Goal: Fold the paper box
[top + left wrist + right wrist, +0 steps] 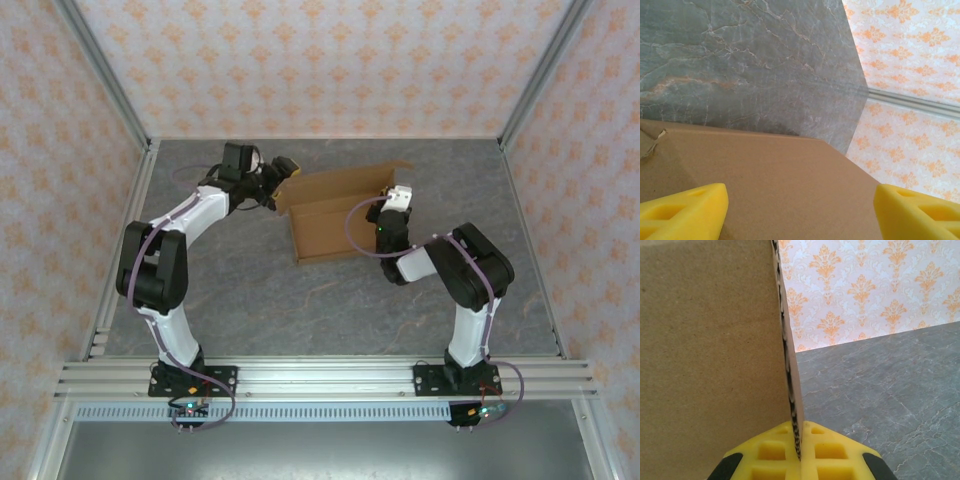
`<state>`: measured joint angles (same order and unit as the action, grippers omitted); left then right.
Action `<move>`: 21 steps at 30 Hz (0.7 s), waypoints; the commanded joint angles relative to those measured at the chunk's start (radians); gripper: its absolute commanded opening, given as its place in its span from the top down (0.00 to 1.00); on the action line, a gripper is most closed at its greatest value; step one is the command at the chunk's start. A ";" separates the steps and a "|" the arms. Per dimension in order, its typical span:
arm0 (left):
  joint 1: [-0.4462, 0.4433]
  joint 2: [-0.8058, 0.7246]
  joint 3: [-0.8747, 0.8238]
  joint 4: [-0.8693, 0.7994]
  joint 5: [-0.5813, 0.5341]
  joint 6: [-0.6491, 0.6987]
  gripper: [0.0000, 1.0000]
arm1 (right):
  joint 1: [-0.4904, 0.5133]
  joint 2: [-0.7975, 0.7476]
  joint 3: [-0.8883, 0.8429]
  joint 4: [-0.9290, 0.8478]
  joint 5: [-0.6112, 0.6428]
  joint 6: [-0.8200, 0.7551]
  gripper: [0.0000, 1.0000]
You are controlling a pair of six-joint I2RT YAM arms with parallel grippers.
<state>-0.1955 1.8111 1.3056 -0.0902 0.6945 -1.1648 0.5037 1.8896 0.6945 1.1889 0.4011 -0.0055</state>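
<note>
Upper centre of top view: plain brown cardboard paper box [335, 215] on grey marble table [300, 300]. Roughly half-formed: rear wall up, closing folds apparently left. Right end effector [799, 432] pinches an upright panel. Left end effector [800, 210] spread wide over a flap, gripping nothing.

The left arm [160, 270] and right arm [470, 270] share white links, black joints, looping lilac cables [350, 225] and yellow fingers [775, 455] moulded with square recesses.

The grey marbled table [330, 300] carries the brown paper box [330, 212], toward its far middle.
</note>
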 commanded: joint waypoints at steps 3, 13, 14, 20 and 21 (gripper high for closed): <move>-0.033 -0.080 -0.067 0.085 -0.104 -0.088 0.24 | 0.017 -0.066 -0.002 -0.140 -0.005 0.109 0.95; -0.004 -0.116 -0.088 0.019 -0.178 0.026 0.24 | 0.010 -0.105 -0.018 -0.241 0.036 0.147 0.96; 0.008 -0.125 -0.084 -0.015 -0.196 0.064 0.24 | 0.009 -0.102 -0.023 -0.221 0.035 0.143 0.96; 0.088 -0.218 -0.035 -0.212 -0.393 0.329 0.21 | -0.007 -0.087 -0.033 -0.175 0.005 0.114 0.96; 0.091 -0.242 -0.011 -0.258 -0.459 0.404 0.21 | -0.008 -0.086 -0.034 -0.169 0.001 0.106 0.96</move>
<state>-0.1284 1.6478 1.2377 -0.2050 0.4187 -0.9752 0.5030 1.7885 0.6853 1.0019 0.4122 0.1078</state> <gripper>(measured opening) 0.789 0.050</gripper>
